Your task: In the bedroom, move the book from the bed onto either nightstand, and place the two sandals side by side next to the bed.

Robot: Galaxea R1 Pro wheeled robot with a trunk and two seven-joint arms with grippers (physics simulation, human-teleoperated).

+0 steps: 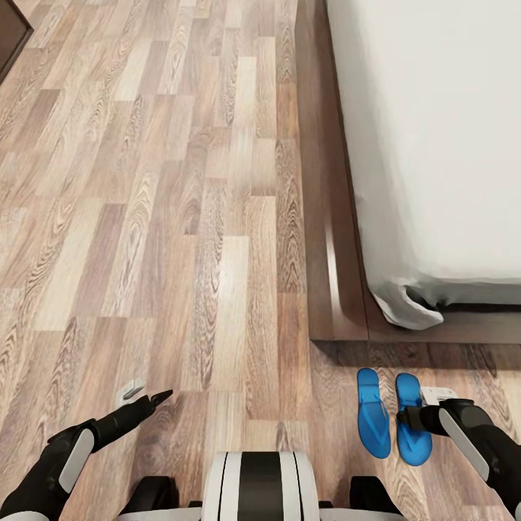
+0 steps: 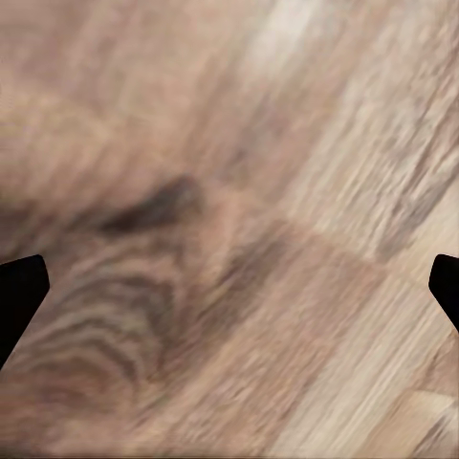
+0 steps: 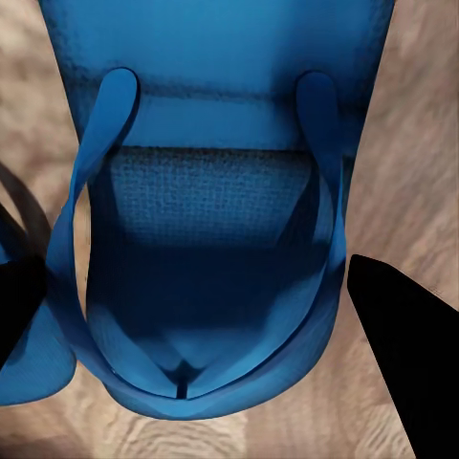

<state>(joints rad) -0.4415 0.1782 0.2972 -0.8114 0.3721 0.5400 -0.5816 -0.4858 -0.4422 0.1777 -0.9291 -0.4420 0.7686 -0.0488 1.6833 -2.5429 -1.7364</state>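
Note:
Two bright blue sandals lie side by side on the wood floor just past the bed's corner, the left sandal (image 1: 373, 412) and the right sandal (image 1: 409, 387). My right gripper (image 1: 417, 418) is low over the right sandal (image 3: 210, 172). In the right wrist view its dark fingers (image 3: 411, 363) touch both edges of the toe end, so the gripper (image 3: 206, 330) holds it across its width. My left gripper (image 1: 147, 396) hangs open just above bare floor, its fingertips (image 2: 19, 296) far apart. The pale grey bed (image 1: 441, 145) rests on its dark base (image 1: 325, 217). The book is out of view.
A dark cabinet corner (image 1: 10, 29) shows at the far left. The bed's platform edge runs along the right, with a sheet corner (image 1: 409, 311) hanging over it. My base (image 1: 259, 486) is at the near edge of the plank floor (image 1: 181, 217).

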